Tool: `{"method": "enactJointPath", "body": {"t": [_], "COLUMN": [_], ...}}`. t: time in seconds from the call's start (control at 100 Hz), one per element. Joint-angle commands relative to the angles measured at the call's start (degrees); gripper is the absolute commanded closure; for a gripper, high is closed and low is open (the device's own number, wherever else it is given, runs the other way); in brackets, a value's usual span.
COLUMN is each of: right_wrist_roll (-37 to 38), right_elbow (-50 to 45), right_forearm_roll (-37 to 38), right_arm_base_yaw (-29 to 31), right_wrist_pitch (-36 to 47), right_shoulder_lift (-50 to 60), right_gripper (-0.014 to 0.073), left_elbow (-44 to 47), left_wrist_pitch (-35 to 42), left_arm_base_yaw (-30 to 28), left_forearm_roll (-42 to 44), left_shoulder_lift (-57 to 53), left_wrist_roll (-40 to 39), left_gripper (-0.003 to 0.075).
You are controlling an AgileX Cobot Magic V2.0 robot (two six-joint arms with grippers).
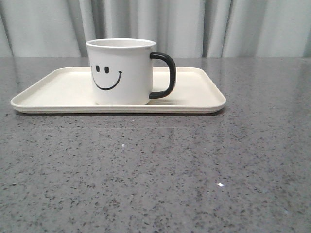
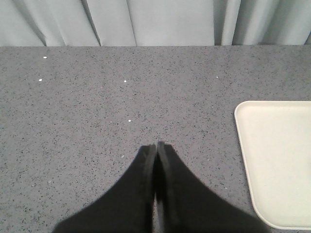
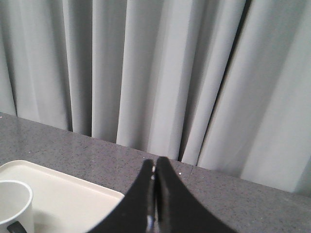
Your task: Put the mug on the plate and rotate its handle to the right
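The white mug with a black smiley face stands upright on the cream plate in the front view. Its black handle points to the right. No gripper shows in the front view. In the left wrist view my left gripper is shut and empty over the bare grey table, with the plate's end off to one side. In the right wrist view my right gripper is shut and empty, beside the plate; the mug's rim shows at the picture's corner.
The grey speckled table runs from the plate to the near edge. Grey curtains hang behind the table's far edge.
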State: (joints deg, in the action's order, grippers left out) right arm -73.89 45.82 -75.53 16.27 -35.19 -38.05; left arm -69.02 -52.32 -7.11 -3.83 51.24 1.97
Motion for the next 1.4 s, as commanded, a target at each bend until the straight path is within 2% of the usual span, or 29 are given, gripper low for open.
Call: {"method": "enactJointPath", "body": {"t": [0.0, 0.5, 0.75, 0.88, 1.02, 1.14, 1.24, 1.39], "right_wrist_roll": [-0.1, -0.1, -0.1, -0.1, -0.1, -0.1, -0.1, -0.1], "right_elbow": [1.2, 1.2, 1.2, 1.2, 1.2, 1.2, 1.2, 1.2], "right_forearm_roll": [-2.9, -2.9, -2.9, -2.9, -2.9, -2.9, -2.9, -2.9], "right_arm_base_yaw": [0.1, 0.1, 0.1, 0.1, 0.1, 0.1, 0.1, 0.1], "right_wrist_pitch": [1.3, 1.3, 1.3, 1.3, 1.3, 1.3, 1.3, 1.3], "right_shoulder_lift": [0.1, 0.1, 0.1, 0.1, 0.1, 0.1, 0.1, 0.1], "right_gripper": [0.0659, 0.0659, 0.0659, 0.0659, 0.0659, 0.0659, 0.0659, 0.0659], "left_elbow": [-1.3, -1.3, -1.3, 0.5, 10.1, 22.5, 31.9, 43.7], "left_wrist_pitch": [3.8, 4.7, 11.2, 16.1, 30.0, 43.2, 48.1, 48.8], "left_arm_base_yaw": [-0.1, -0.1, -0.1, 0.8, 3.6, 6.1, 6.7, 6.8], "left_forearm_roll": [-0.7, -0.7, -0.2, -0.2, -0.2, -0.2, 0.1, 0.1], "left_shoulder_lift": [-0.2, 4.7, 3.8, -1.8, -12.3, -21.7, -28.8, -38.7], "left_wrist_roll": [-0.5, -0.5, 1.4, 3.6, 5.8, 7.0, 7.2, 7.2], "left_gripper": [0.0740, 0.0740, 0.0740, 0.0740, 0.0740, 0.0740, 0.0740, 0.0740]}}
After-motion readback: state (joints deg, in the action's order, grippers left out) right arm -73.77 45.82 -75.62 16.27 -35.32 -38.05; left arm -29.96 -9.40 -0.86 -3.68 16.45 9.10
